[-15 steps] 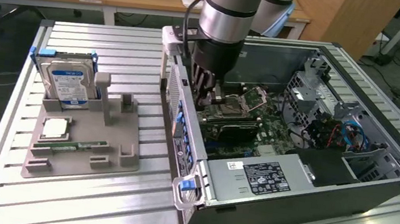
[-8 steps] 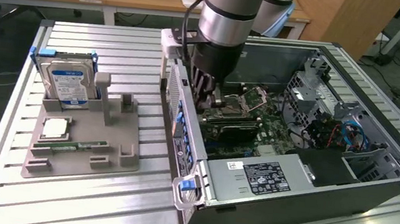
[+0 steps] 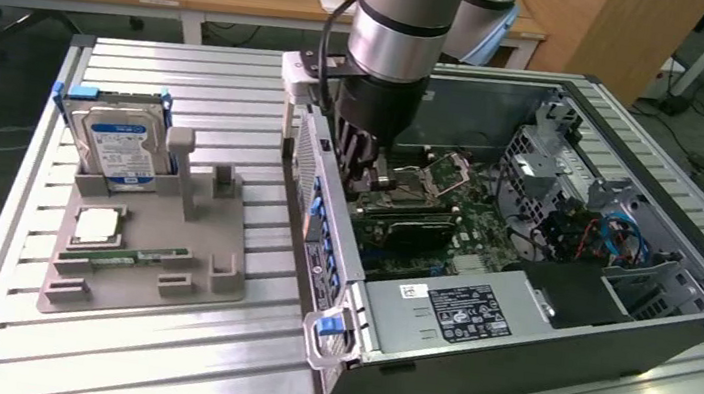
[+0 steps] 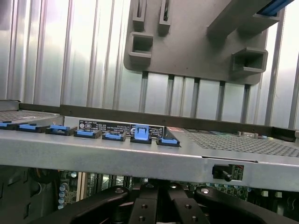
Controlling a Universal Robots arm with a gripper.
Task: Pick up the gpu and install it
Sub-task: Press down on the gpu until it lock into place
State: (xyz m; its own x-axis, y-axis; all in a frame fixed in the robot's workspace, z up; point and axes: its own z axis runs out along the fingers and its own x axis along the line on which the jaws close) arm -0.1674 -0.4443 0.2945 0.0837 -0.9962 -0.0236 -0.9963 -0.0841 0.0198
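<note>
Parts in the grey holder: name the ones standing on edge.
The hard drive, with its blue-white label, stands upright at the holder's far end; the processor lies flat and the green memory stick stands on its long edge.

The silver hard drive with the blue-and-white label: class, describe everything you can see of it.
The silver metal hard drive stands upright in a slot of the grey plastic holder, on the exterior view's left. Its blue-and-white label faces the camera. Blue plastic rails flank its two sides. It stands apart from the black computer case.
</note>
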